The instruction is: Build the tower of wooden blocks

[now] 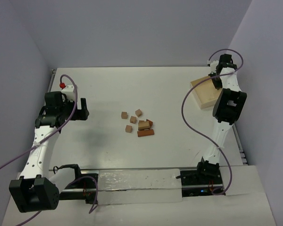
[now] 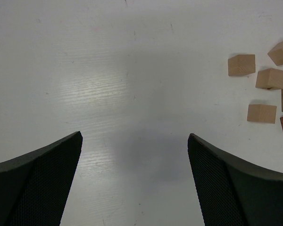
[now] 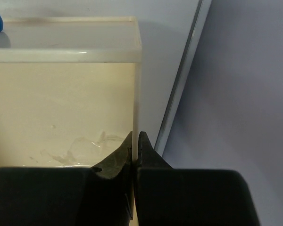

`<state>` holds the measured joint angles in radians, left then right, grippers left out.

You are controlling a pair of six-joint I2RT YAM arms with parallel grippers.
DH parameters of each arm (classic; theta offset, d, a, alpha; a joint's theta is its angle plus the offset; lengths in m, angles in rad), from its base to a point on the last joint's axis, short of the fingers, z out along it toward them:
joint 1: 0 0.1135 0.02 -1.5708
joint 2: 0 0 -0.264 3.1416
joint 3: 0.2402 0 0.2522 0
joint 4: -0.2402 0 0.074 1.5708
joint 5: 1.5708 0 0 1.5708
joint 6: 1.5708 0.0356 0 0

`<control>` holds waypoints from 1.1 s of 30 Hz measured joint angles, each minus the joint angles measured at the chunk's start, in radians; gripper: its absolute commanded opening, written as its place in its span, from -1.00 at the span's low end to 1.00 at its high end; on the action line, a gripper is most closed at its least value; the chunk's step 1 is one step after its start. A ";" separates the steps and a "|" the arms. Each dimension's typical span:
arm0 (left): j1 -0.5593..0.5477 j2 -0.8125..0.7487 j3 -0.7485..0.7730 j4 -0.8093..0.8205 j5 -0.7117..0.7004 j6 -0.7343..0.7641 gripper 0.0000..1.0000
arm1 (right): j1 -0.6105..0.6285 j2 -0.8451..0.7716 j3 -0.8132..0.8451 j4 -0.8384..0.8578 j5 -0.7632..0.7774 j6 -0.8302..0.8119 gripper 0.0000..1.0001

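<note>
Mid-table, the wood blocks (image 1: 144, 125) lie scattered, none clearly stacked, so the tower looks unstarted; left gripper (image 2: 135, 135) hovers wide open and empty just left of them, right gripper (image 3: 135, 136) sits closed far right at the pale box (image 3: 61, 42).

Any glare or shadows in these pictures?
Top view: soft, even light, faint shadow on the table beside the left arm. Left wrist view: pale glare patch on the table, blocks sharp. Right wrist view: bright streak on the box rim, right hand nearly black.
</note>
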<state>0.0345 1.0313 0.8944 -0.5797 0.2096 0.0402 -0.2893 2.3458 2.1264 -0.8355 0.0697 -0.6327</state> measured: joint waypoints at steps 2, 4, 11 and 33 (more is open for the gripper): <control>0.000 0.006 0.000 0.000 0.000 0.000 0.99 | -0.006 0.012 0.018 -0.007 -0.005 0.004 -0.64; 0.000 0.010 0.000 0.000 0.000 0.000 0.99 | -0.010 0.028 0.035 -0.001 -0.002 0.003 -0.40; 0.000 0.019 0.000 0.000 0.000 -0.001 0.98 | -0.030 0.083 0.040 0.030 0.033 0.008 0.29; 0.000 0.026 0.000 0.000 0.002 -0.003 0.98 | 0.046 -0.515 -0.218 -0.017 -0.053 0.022 0.10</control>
<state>0.0345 1.0570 0.8944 -0.5793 0.2111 0.0374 -0.2436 1.8311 1.9084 -0.8522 0.0171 -0.6105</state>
